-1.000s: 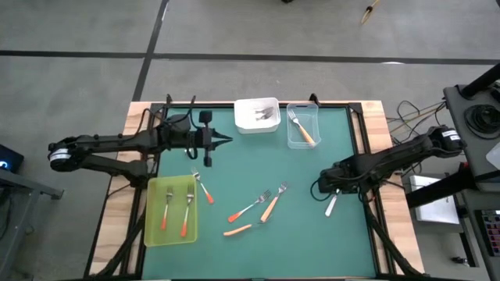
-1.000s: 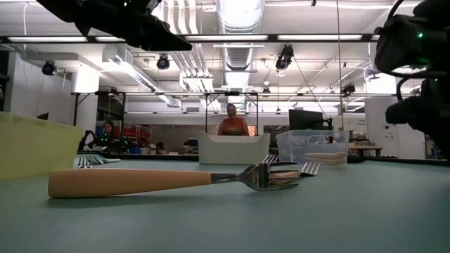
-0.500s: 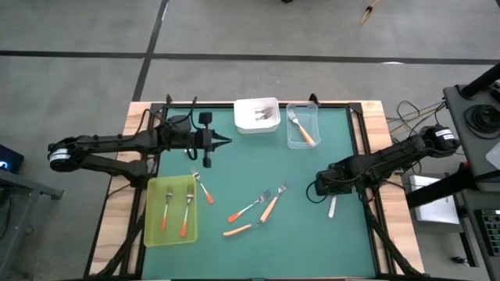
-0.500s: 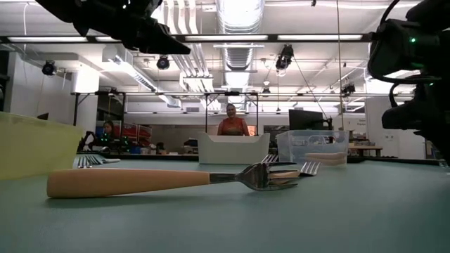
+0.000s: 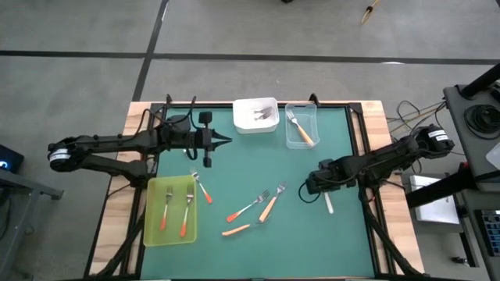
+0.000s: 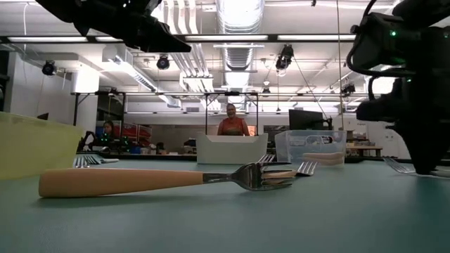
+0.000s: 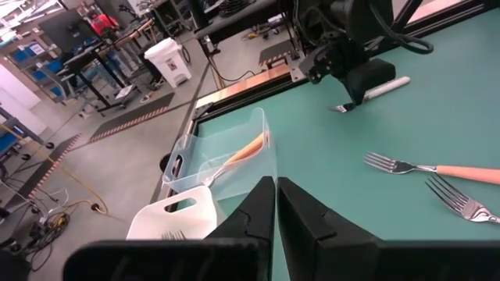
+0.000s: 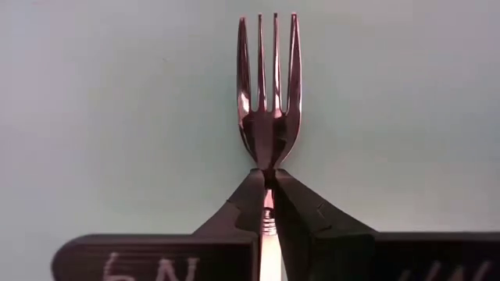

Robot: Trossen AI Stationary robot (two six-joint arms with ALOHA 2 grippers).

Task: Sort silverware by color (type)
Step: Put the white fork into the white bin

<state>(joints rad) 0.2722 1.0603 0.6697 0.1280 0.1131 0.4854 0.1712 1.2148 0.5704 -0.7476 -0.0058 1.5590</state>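
Right tool [image 8: 268, 195] pinching apparently white-handled fork [image 8: 268, 117].

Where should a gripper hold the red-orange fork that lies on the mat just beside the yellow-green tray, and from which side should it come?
Grip the red-orange fork at the neck, where its plastic handle meets the metal, coming straight down from above. It lies flat on the green mat, so only a top approach gets fingers on both sides. Set the fingers across its slanted length, clear of the yellow-green tray rim.
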